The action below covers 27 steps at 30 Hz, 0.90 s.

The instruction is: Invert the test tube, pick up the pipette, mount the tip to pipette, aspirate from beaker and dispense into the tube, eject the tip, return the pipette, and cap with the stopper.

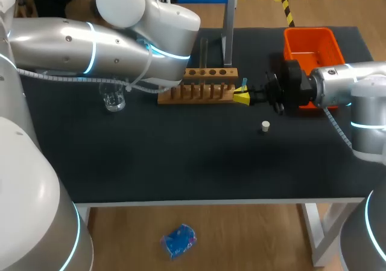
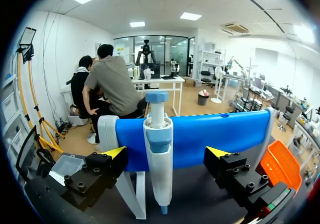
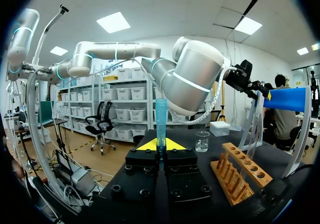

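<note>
**Visitor:** While both arms hang over the black table (image 1: 181, 162), which is which?

**Guide:** The left arm (image 1: 90, 47) enters from the left and reaches to the rear middle. The right arm (image 1: 338, 84) enters from the right.

**Visitor:** And the fixtures?

**Guide:** At the rear stands the blue-topped stand (image 2: 225, 134). The orange bin (image 1: 310, 44) sits at the rear right. The wooden rack (image 1: 199, 90) lies just in front of the stand.

**Visitor:** Where is the pipette?

**Guide:** The pipette (image 2: 158, 154) hangs upright on the stand's blue bar. The left gripper (image 2: 166, 151) faces it with fingers spread wide, one on each side, and neither touches it.

**Visitor:** And the other pincer?

**Guide:** The right gripper (image 3: 160, 144) is at the rack's right end, its yellow tips closed on the pipette tip (image 3: 161, 116). The pipette tip stands upright between them.

**Visitor:** The smaller items?

**Guide:** The beaker (image 1: 113, 98) stands to the left of the rack, under the left arm. The white stopper (image 1: 265, 125) lies alone on the table, in front of the right gripper and apart from it.
</note>
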Tool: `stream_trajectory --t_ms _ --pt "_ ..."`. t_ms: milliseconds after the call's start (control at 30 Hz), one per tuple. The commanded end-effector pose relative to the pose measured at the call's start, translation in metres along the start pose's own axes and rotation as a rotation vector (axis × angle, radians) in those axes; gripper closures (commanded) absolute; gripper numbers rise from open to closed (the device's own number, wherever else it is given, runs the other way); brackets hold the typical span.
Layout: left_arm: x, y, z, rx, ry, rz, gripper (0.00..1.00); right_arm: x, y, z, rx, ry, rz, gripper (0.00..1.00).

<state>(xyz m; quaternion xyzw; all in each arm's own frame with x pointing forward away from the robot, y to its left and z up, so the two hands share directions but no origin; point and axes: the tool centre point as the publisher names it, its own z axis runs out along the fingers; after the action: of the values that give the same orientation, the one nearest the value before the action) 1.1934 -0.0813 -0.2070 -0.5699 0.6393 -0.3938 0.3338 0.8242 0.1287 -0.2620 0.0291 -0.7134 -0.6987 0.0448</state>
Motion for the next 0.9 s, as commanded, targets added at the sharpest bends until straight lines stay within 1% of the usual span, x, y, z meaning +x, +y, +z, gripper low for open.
stream_trajectory --t_ms 33,100,167,733,800,900 --pt "0.000 -0.001 0.002 -0.003 0.001 0.000 0.31 0.000 0.000 -0.001 0.001 0.001 -0.001 1.00" --pt "0.001 0.000 0.002 -0.003 0.003 0.000 0.78 0.000 0.000 -0.001 0.001 0.001 -0.001 1.00" --pt "0.001 0.001 0.001 -0.003 0.002 -0.001 1.00 0.000 0.000 -0.001 0.001 0.001 -0.001 1.00" --pt "-0.001 0.003 -0.005 0.000 -0.004 -0.004 1.00 0.000 0.000 -0.001 0.001 0.001 -0.001 1.00" --pt "-0.001 0.003 -0.007 0.000 -0.005 -0.002 1.00 0.000 0.000 -0.001 0.001 0.001 -0.001 1.00" --pt "-0.001 -0.004 -0.014 0.005 -0.005 -0.003 1.00 0.000 0.000 -0.001 0.001 0.001 -0.001 1.00"
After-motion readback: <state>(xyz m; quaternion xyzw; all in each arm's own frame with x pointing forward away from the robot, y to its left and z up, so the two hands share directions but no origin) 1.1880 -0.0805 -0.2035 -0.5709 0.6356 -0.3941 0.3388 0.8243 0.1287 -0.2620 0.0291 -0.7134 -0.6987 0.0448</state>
